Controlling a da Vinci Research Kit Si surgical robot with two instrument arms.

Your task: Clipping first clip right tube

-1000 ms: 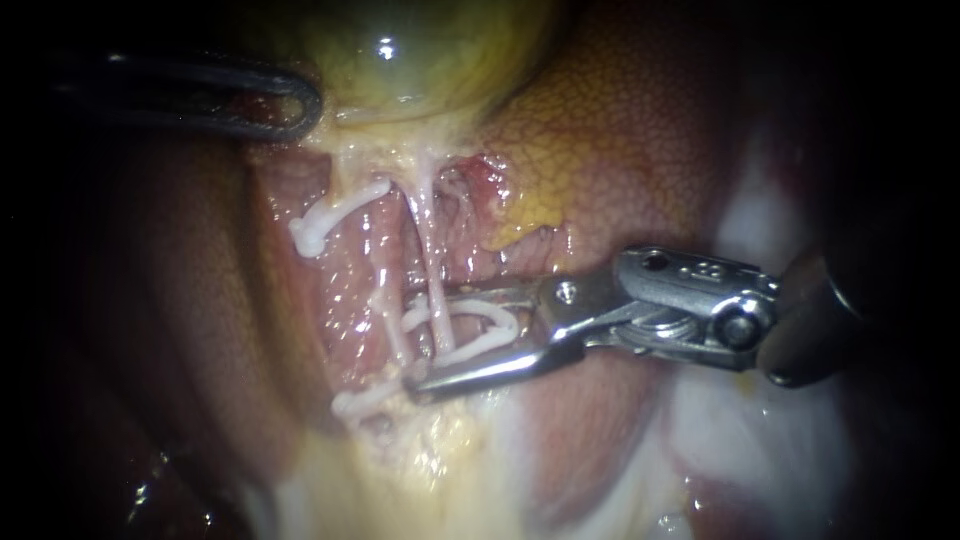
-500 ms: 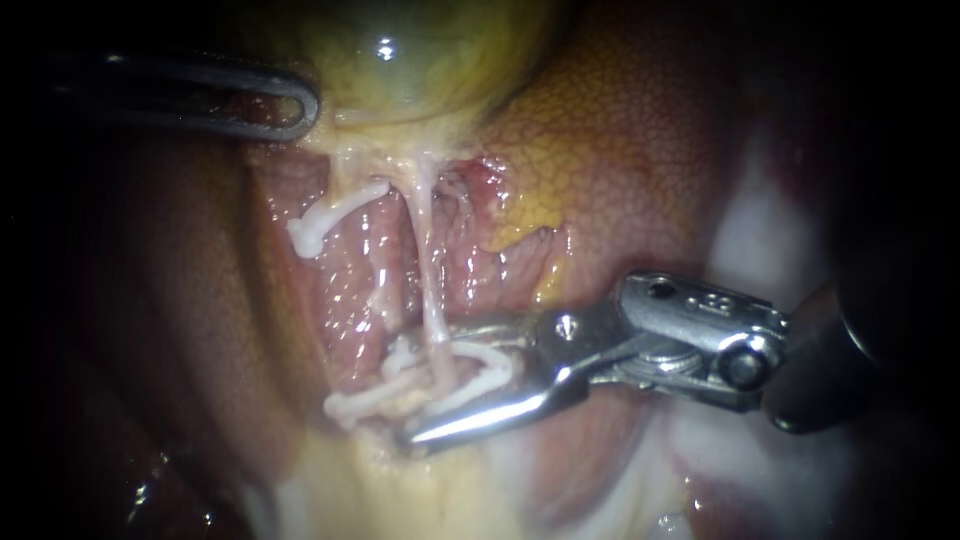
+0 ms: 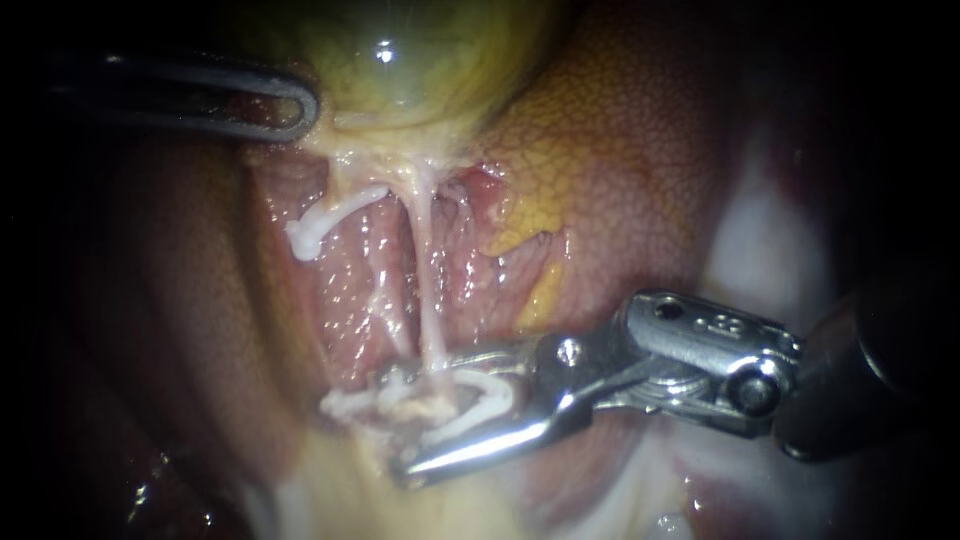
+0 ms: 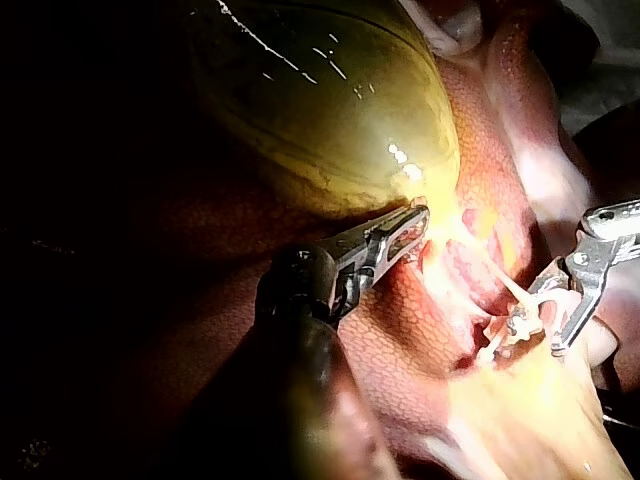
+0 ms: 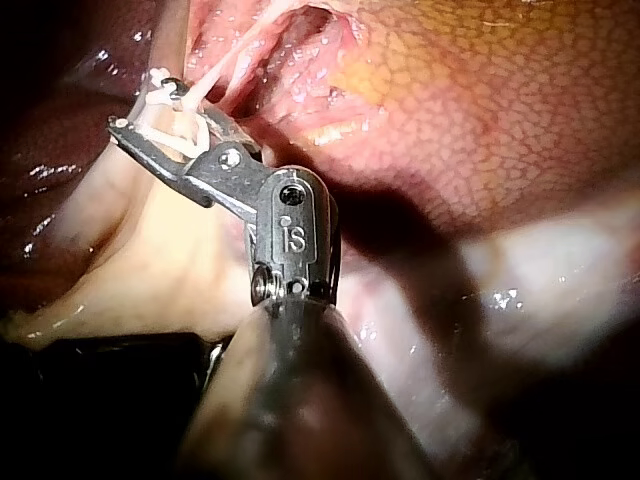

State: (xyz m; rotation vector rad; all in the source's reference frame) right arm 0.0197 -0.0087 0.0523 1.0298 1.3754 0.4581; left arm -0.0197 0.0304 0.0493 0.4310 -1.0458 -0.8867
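The right tube (image 3: 428, 280) is a thin, pale, glistening strand, drawn taut from the gallbladder (image 3: 400, 50) neck straight down the reddish bed. Its lower end meets the right instrument (image 3: 400, 420). That instrument's end effector stands spread but loaded: both jaws bear on the legs of a white open clip (image 3: 490, 392), and the tube's foot sits at the clip's mouth under the upper jaw. Whether the tube lies fully between the clip's legs I cannot tell. Room is tight. A fainter left tube (image 3: 385, 300) runs just beside it with only a narrow slit between them. A crumpled white lower clip (image 3: 350, 403) lies against the jaw tips, and an upper clip (image 3: 318, 225) sits higher across the left strand. The liver (image 3: 620, 150) rises close on the right, above the instrument's hinge, and pale fatty tissue lies under the lower jaw. Well apart, the left instrument (image 3: 303, 105) has its end effector pressed together, pinching the gallbladder's lower edge.
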